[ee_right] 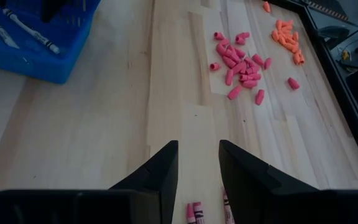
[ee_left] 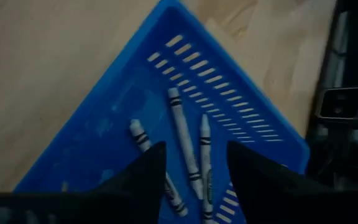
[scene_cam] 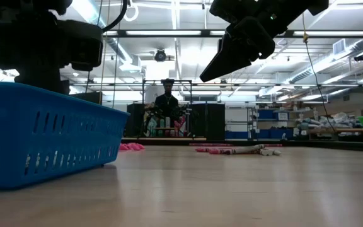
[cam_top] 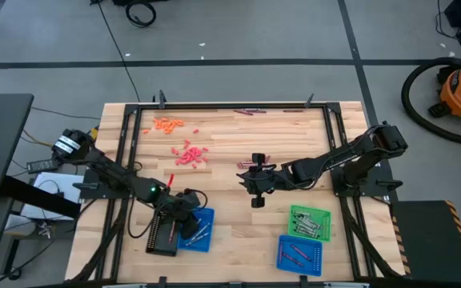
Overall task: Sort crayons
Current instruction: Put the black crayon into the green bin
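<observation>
Light wooden planks make up the tabletop (cam_top: 230,240), which carries four small slotted plastic trays near its front edge: a black tray and a blue tray at the left (cam_top: 201,232), a green tray (cam_top: 309,222) and a second blue tray (cam_top: 299,256). The left gripper (ee_left: 191,163) hovers directly above the left blue tray with its fingers spread and nothing between them; three grey-white paper-wrapped crayons (ee_left: 185,149) lie on the tray floor below. The right gripper (ee_right: 197,163) hangs over the middle of the tabletop, also released and empty, well above a few pink crayons (ee_right: 194,213). A heap of short red-pink pencil-cap erasers (ee_right: 241,62) and an orange heap (ee_right: 288,32) lie farther away. I think the danger is a bad grasp: the pink crayons lie close together, so the fingers could catch two or push them away.
</observation>
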